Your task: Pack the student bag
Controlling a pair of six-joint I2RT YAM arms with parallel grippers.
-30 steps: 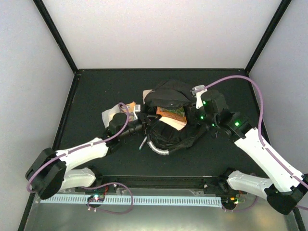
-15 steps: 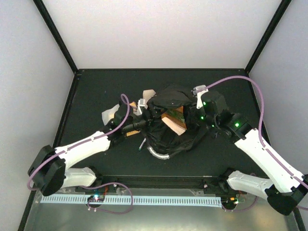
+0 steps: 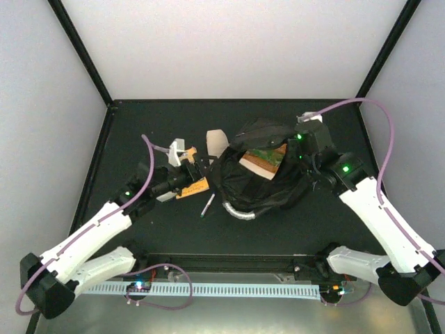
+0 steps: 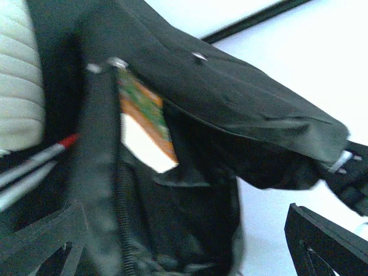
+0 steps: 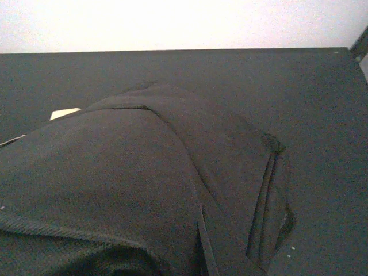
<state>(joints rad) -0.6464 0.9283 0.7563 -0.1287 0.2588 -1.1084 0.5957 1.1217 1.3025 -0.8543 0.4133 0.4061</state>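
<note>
The student bag (image 3: 261, 182) is a black backpack lying mid-table, its mouth held open, its grey handle (image 3: 240, 213) toward the near edge. A book (image 3: 265, 158) with an orange-green cover stands inside; the left wrist view shows this book (image 4: 145, 121) within the opening. My left gripper (image 3: 199, 169) hovers open just left of the bag, holding nothing; its fingers (image 4: 325, 238) frame the bag (image 4: 190, 218). My right gripper (image 3: 306, 141) is shut on the bag's far right rim and holds it up. Black fabric (image 5: 144, 184) fills the right wrist view, hiding the fingers.
An orange flat item (image 3: 192, 188) lies under the left gripper, and a pen (image 3: 207, 205) lies beside it. A whitish pouch (image 3: 217, 142) and a white object (image 3: 176, 149) sit behind them. The ribbed handle (image 4: 17, 86) and pen (image 4: 40, 161) show in the left wrist view.
My left gripper opened, let go of the bag and drew back to the left. The right gripper pulled the bag's rim right and back, shifting the bag and widening its mouth.
</note>
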